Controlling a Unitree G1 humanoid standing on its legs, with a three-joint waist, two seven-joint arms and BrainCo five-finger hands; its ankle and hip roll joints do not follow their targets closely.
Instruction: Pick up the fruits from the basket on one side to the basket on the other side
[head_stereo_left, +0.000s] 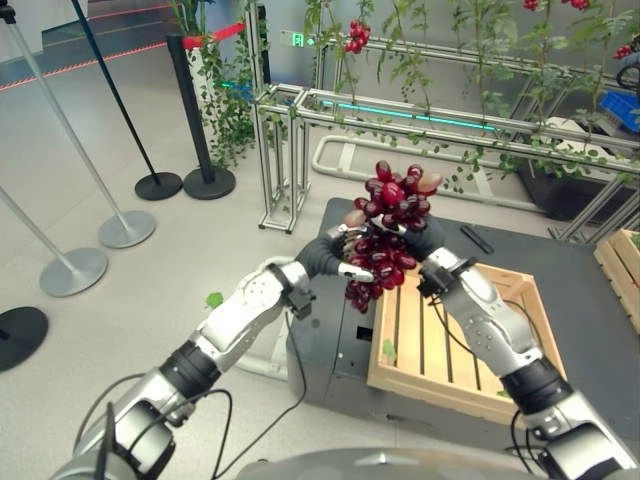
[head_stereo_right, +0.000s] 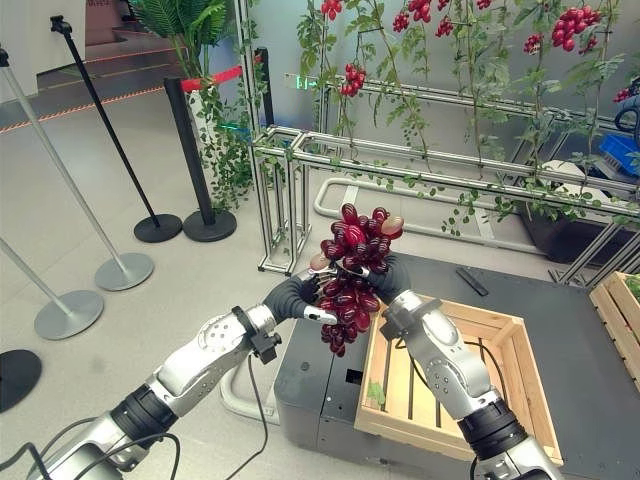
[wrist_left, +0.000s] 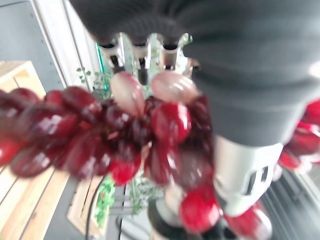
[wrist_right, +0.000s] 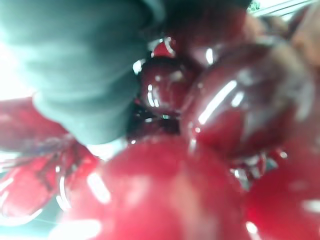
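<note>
Grapes: a big cluster of dark red grapes (head_stereo_right: 350, 265) is up in the air between my two hands, above the near left corner of the wooden crate (head_stereo_right: 520, 350).
Left robot hand: my left robot hand (head_stereo_right: 305, 295) is on the left flank of the cluster, its fingers (wrist_left: 142, 60) spread open at the berries and not clamped on them.
Right robot hand: my right robot hand (head_stereo_right: 392, 275) presses in from the right side of the bunch; its fingers are closed on the fruit, gripping it.
Crate: slatted, open-topped, with bare slats inside, sitting on the dark table (head_stereo_right: 600, 400) to my right; its near rim lies just below the hanging tail of the cluster.
Table edge: the table's left edge drops off right under the grapes, with open floor (head_stereo_right: 120, 330) beyond it.
Room on my left: wide bare floor, stanchion posts (head_stereo_left: 130, 225) standing well apart from my arm.
Room ahead: a metal frame rack (head_stereo_right: 275, 200) with vines (head_stereo_right: 470, 110) stands behind the table, well behind the cluster.
Far right: a second wooden crate (head_stereo_left: 622, 270) sits at the table's right edge.
</note>
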